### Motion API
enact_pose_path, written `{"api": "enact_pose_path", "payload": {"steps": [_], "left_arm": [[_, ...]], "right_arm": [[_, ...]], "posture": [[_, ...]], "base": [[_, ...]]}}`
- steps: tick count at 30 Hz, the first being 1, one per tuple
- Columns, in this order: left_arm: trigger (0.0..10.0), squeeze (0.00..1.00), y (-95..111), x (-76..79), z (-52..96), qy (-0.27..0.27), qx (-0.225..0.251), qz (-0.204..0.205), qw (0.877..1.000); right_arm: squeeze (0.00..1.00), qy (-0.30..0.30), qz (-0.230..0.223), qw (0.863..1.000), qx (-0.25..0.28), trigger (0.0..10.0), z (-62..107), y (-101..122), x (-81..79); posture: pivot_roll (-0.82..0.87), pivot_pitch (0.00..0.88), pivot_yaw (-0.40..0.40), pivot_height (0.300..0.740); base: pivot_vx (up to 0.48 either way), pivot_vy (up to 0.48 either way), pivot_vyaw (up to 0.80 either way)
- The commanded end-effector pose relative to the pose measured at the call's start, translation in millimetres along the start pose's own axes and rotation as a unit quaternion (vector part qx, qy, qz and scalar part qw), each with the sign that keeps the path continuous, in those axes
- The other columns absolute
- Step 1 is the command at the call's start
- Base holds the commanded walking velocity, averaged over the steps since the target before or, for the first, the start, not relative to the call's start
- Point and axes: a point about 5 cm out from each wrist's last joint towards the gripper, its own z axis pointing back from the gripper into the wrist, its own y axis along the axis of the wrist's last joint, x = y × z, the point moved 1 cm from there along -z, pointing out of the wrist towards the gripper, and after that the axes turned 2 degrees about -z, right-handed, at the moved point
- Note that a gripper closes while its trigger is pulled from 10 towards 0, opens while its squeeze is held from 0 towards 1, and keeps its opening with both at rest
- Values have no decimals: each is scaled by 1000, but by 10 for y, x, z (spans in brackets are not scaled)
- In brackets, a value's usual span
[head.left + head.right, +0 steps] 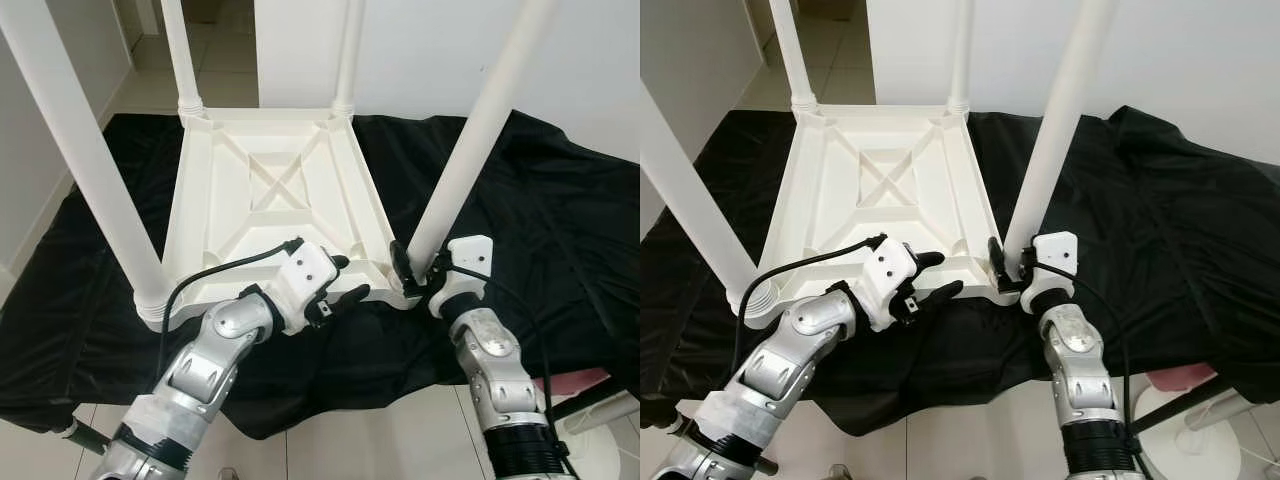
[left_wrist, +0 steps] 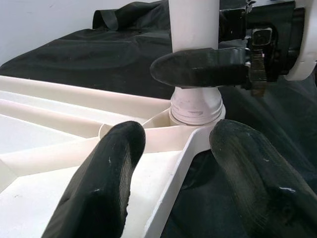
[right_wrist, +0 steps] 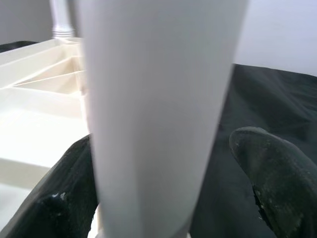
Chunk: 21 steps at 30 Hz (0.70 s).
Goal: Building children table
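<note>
Black cloth [image 1: 560, 220] spread over a raised surface, covering most of the work area. White table top [image 1: 270, 195] lying upside down on it, ribbed underside with X-brace facing up. Four white legs standing up from the corners: far-left leg [image 1: 178, 50], far-right leg [image 1: 348, 55], near-left leg [image 1: 85, 170], near-right leg [image 1: 478, 135] leaning slightly outward. Right gripper [image 1: 418, 270] at the base of the near-right leg, just above its socket, fingers [image 3: 267, 183] either side of the leg; contact not clear, so grip can't be confirmed. Left gripper [image 1: 345, 280] over the near edge of the table top, just beside that same corner, fingers [image 2: 106, 183] spread apart, holding nothing
</note>
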Motion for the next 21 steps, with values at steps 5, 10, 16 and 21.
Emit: {"api": "enact_pose_path", "payload": {"steps": [5, 10, 16, 21], "left_arm": [[10000, 0, 26, 24, -12, -28, 4, 0, 1000], [10000, 0, 20, 53, -11, -37, 3, 0, 999], [10000, 0, 68, 28, -33, -31, 8, -2, 999], [10000, 0, 71, 27, -21, -27, 8, -1, 1000]], "right_arm": [[0, 61, -3, 998, -6, 10000, -32, -35, -23], [0, 123, 13, 992, -18, 10000, -101, -71, -22], [0, 201, 0, 978, -46, 0, -217, -155, -10], [0, 206, -1, 977, -48, 0, -207, -170, 0]], "posture": [[-55, 41, -30, 740], [-54, 45, -22, 740], [-27, 53, -31, 740], [-24, 55, -33, 740]], "base": [[0, 0, 0], [0, 0, 0], [0, 0, 0], [0, 0, 0]]}}
